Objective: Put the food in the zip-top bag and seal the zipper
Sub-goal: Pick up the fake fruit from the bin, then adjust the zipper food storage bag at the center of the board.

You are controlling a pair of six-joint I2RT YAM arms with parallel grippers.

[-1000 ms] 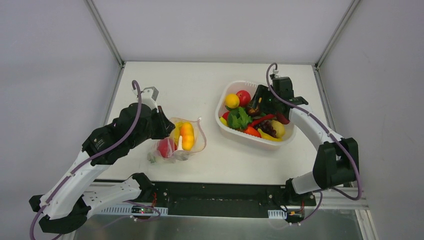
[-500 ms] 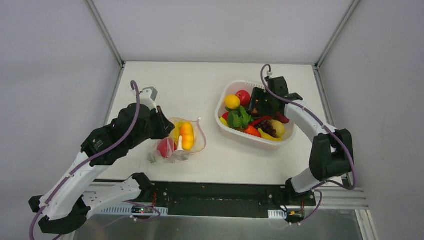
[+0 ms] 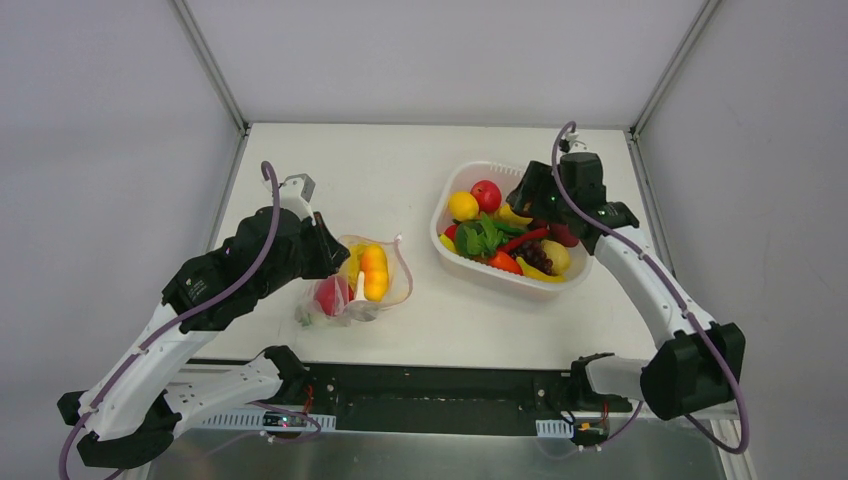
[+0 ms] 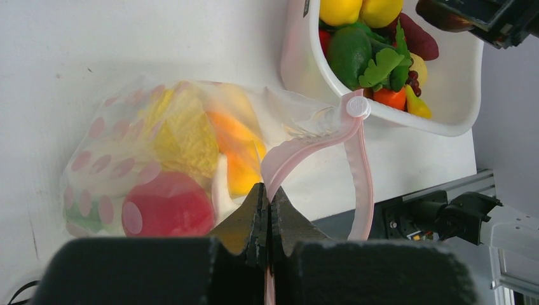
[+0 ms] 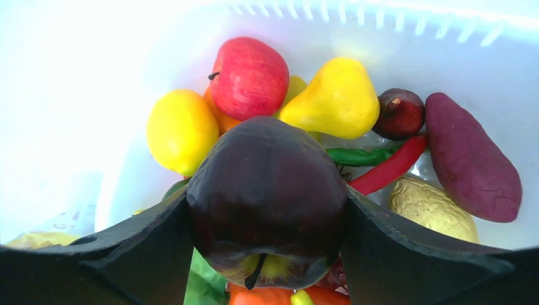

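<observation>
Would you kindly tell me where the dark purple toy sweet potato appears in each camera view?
Top external: the dark purple toy sweet potato lies at the right end of the white ribbed plastic basket.
Left wrist: sweet potato near the top right.
Right wrist: sweet potato at the right edge.
Shared landmark: that basket.

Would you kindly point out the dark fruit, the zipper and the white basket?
dark fruit [image 5: 267, 197]: right wrist view, centre of its glossy skin.
zipper [image 4: 305, 150]: left wrist view, middle of the pink strip.
white basket [image 4: 297, 51]: left wrist view, its side wall.
</observation>
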